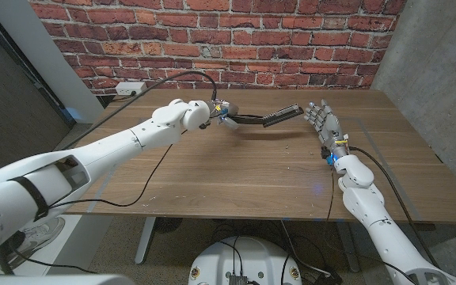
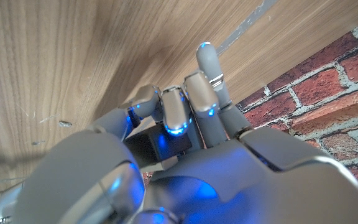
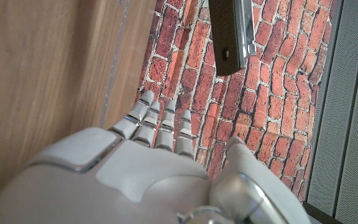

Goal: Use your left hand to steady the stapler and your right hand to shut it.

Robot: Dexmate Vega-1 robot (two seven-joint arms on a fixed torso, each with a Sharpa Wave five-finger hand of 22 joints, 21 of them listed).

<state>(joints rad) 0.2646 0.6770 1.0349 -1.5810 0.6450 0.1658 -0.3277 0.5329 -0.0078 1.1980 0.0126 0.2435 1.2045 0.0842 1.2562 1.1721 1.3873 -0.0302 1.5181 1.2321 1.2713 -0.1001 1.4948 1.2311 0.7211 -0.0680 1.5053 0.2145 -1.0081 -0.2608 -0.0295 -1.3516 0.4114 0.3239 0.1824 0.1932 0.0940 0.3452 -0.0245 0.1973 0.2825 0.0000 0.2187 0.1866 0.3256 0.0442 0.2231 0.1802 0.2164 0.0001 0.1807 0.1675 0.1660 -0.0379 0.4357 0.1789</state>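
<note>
The stapler [image 1: 261,120] is held up over the far middle of the wooden table [image 1: 236,178], its long axis running across from the left hand [image 1: 220,111] to the right hand [image 1: 327,127], its raised top arm's free end pointing at the right hand and just short of its fingers. The left hand grips the stapler's hinge end, fingers curled onto a dark part in the left wrist view. The right hand holds nothing, fingers straight and together, standing on edge just beside that raised tip, so I'd judge it the nearer one to press the arm down.
</note>
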